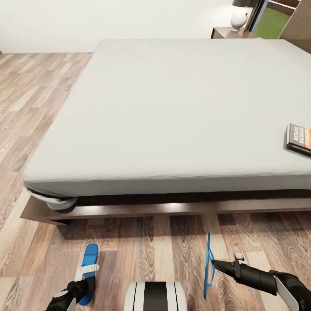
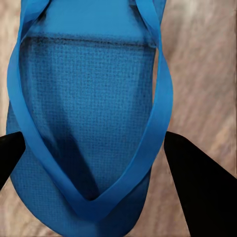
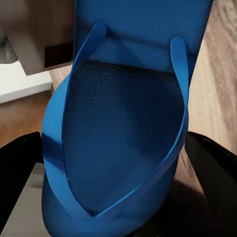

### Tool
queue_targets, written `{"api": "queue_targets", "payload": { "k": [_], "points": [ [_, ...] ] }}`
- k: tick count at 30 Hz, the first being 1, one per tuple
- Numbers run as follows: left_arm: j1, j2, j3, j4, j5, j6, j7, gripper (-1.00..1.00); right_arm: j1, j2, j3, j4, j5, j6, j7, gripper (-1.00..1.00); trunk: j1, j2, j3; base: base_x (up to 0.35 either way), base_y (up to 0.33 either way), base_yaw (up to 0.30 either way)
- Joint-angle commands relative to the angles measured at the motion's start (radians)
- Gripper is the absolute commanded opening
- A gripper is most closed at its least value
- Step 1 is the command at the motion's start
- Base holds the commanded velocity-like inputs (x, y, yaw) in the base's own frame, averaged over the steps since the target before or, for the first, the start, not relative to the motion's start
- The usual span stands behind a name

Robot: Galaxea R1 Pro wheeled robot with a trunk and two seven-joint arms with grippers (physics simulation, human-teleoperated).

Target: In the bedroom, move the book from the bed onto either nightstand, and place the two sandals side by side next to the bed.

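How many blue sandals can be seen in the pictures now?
2. One sandal is held roughly flat, low over the floor before the bed, at the left gripper. The other sandal stands on edge at the right gripper.

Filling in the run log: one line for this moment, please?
left gripper: on flat sandal | right gripper: holds sandal on edge | book: on bed

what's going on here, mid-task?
The robot faces the bed, each end effector closed on a blue sandal. The left end effector holds the left sandal roughly flat, low over the floor; the right end effector holds the right sandal turned on edge. The book lies on the mattress, the nightstand beyond.
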Motion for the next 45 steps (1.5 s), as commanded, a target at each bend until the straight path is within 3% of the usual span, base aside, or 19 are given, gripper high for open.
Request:
{"api": "queue_targets", "payload": {
  "k": [1,18,24,40,43,45],
  "points": [
    [0.000,0.000,0.003,-0.002,0.010,0.007,-0.004,-1.00,-0.001,-0.001,0.006,0.000,-0.009,0.009,0.000,-1.00,0.000,0.000,-0.001,0.296,0.002,0.000],
    [0.000,0.000,0.003,-0.003,0.010,0.007,-0.004,-1.00,-0.001,-0.001,0.006,0.000,-0.009,0.009,0.000,-1.00,0.000,0.000,-0.001,0.047,0.000,0.000],
    [0.000,0.000,0.003,-0.003,0.010,0.007,-0.004,-1.00,-0.001,-0.001,0.006,0.000,-0.009,0.009,0.000,-1.00,0.003,-0.002,-0.024,0.000,0.000,0.000],
    [0.000,0.000,0.003,-0.003,0.010,0.006,-0.004,-1.00,-0.001,-0.001,0.007,0.000,-0.009,0.009,0.001,-1.00,0.003,-0.002,-0.024,0.000,0.000,0.000],
    [0.000,0.000,0.003,-0.003,0.010,-0.020,-0.005,-1.00,-0.001,-0.001,0.006,0.000,-0.009,0.009,0.001,-1.00,0.003,-0.002,-0.024,0.000,0.000,0.000],
    [0.000,0.000,0.002,-0.002,0.009,-0.076,-0.003,-1.00,-0.001,-0.001,0.006,0.000,-0.009,0.009,0.001,-1.00,0.003,-0.002,-0.024,0.000,0.000,0.000]
  ]
}}
